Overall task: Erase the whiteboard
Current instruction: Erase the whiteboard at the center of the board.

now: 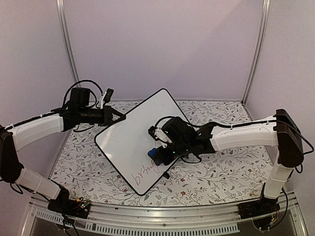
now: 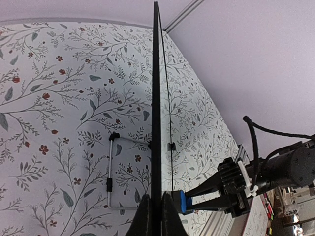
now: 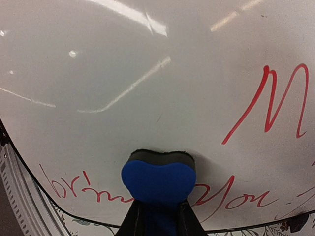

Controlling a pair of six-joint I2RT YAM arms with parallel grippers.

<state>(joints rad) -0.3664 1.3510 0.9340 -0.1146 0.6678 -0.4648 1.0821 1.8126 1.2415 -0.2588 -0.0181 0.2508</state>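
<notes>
Mid-tabletop (image 1: 206,179), on the floral print: whiteboard (image 1: 130,137), tilted up, turned corner-on to the top camera, lowest corner toward the arm bases. Backed by a thin wire stand (image 2: 109,172), its foot down on the tabletop.

Left side: pinching the board's upper-left black rim with the left jaws, closed tight on the edge, 1 finger (image 2: 142,219) on each face. Dead edge-on from the left wrist, so only rim visible there.

Right side: reaching in with the right arm (image 1: 241,137), wrist over the board's lower half. Clamping a blue eraser (image 3: 158,179) in the right jaws, closed on its 2 sides, nothing else held. Pressing the eraser's dark felt face flat against the white surface, just above the lower line of red writing (image 3: 236,199). Same eraser visible from the left wrist, touching the board's front face.

Writing: red marker only, 1 line running along the bottom rim, plus larger strokes (image 3: 275,103) higher up at the right of the right wrist view. From the top camera, text sitting near the lowest corner, eraser just above it. Upper part of the board plain white with glare streaks.
</notes>
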